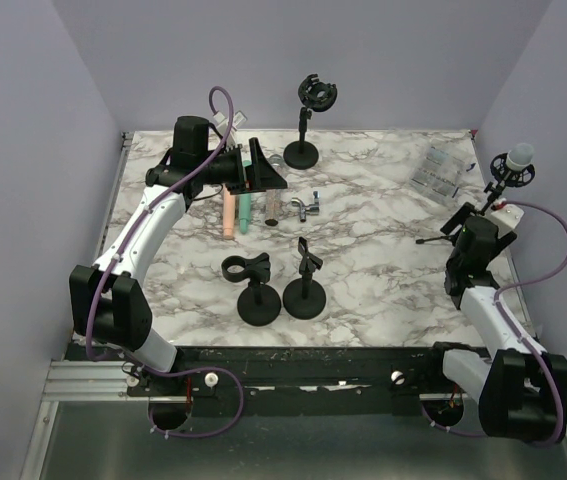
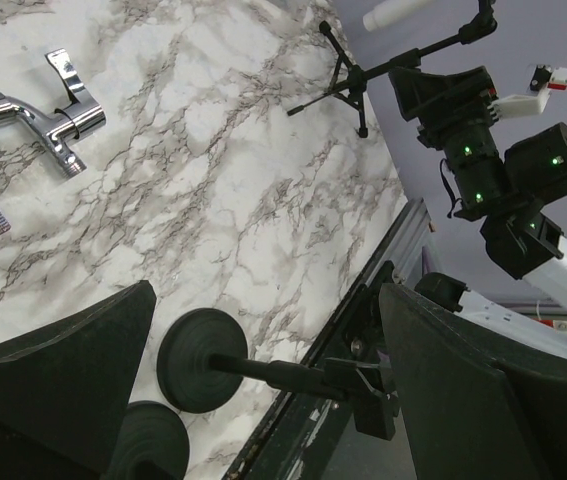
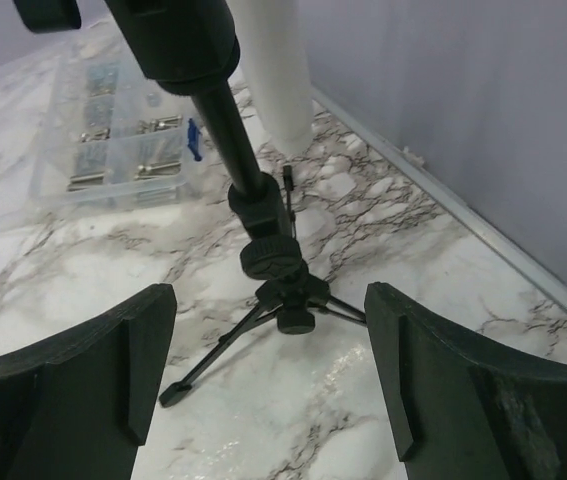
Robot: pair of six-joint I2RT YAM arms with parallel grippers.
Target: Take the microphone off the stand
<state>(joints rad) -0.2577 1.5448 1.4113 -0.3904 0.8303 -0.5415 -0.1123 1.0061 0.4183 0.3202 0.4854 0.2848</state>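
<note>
The microphone (image 1: 519, 154) sits clipped in the tripod stand (image 3: 263, 215) at the far right edge of the top view, its white head up. In the right wrist view its pale body runs up out of the top centre of the frame.

The right gripper (image 3: 271, 365) is spread wide and holds nothing. It is aimed low, at the stand's 3 legs in mid-frame rather than at the microphone. A good approach would rise first, centre the white body between the fingers, then pinch it just beside the clip and draw along the clip's axis, not sideways, because a light tripod could tip.

The left gripper (image 2: 263, 360) is also spread and empty. It is well apart at the upper centre of the top view, so it offers no bracing.
</note>
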